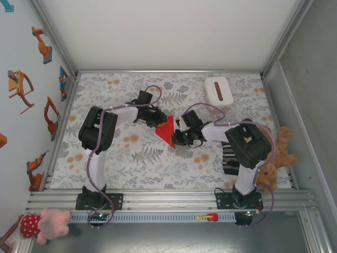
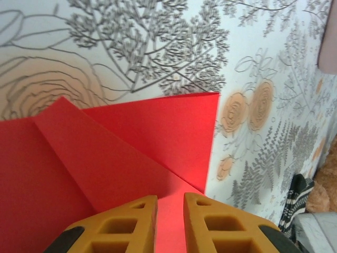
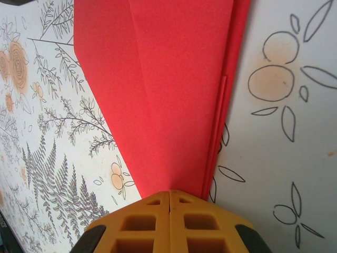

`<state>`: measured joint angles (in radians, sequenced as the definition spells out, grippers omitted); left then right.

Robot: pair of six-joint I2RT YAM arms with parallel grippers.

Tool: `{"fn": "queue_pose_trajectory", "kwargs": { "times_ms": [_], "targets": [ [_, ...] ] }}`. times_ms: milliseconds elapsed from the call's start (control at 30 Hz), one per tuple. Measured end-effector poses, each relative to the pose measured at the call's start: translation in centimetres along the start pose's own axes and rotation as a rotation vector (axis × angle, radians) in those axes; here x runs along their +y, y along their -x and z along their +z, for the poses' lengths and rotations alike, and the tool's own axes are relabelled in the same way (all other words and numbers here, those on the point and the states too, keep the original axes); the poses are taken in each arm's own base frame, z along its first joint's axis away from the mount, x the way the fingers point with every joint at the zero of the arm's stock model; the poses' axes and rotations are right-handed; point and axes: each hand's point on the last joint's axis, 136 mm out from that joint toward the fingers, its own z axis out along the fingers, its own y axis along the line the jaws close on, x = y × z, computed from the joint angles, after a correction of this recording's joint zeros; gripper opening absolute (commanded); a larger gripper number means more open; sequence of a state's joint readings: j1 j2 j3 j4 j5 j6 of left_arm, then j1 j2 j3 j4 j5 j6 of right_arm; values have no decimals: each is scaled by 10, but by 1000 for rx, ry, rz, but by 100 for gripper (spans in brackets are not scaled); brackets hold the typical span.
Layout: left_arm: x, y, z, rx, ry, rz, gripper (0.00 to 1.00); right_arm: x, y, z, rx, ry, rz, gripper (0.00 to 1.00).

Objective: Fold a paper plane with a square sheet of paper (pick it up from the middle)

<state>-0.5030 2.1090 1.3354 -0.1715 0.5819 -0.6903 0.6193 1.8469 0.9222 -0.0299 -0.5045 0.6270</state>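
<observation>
Paper plane (creased lengthwise), tip nearward

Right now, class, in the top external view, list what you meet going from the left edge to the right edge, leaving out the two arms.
pink plush toy → red sheet of paper → white box → brown teddy bear

left arm: jaws a little apart | right arm: jaws closed
</observation>
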Motion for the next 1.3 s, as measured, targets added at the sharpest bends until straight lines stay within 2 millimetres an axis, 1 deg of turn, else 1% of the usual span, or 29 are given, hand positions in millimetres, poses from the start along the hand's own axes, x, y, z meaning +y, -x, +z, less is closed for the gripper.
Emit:
{"fn": "queue_pose_trajectory", "kwargs": {
  "times_ms": [167,367,500,600,700,867,967,1033,1100,1167,1200,1233,1300],
  "targets": [
    [7,4,0,-2,5,-8,21,0,0,0,0,-1,1,0],
    [10,8,0,18,15,-23,21,-2,0,0,0,-10,1,0],
    [12,17,-1,24,28,-33,21,-4,-1,0,-1,-16,-8,0],
    [18,32,-5,8,29,-48,21,-4,-2,0,-2,-20,-16,0],
    [26,52,-12,-25,31,-62,21,-4,-2,0,-3,-21,-17,0],
    [50,89,-36,-125,75,-92,21,-3,-1,-1,-5,-20,-22,0],
    [61,99,-51,-172,106,-110,21,-3,-1,-2,-3,-24,-20,0],
    [57,96,-63,-192,109,-108,21,-3,-1,-2,0,-27,-18,0],
    [43,85,-75,-212,97,-89,21,-3,-2,-2,3,-29,-15,0],
    [19,69,-86,-231,66,-56,20,-4,-2,-3,5,-30,-14,0],
    [7,60,-88,-234,47,-38,19,-3,-2,-3,5,-30,-14,0],
    [-5,53,-89,-236,28,-16,19,-4,-2,-3,5,-30,-14,0],
    [-24,36,-83,-221,-8,17,19,-3,-2,-3,5,-30,-14,0]
  ]
}}
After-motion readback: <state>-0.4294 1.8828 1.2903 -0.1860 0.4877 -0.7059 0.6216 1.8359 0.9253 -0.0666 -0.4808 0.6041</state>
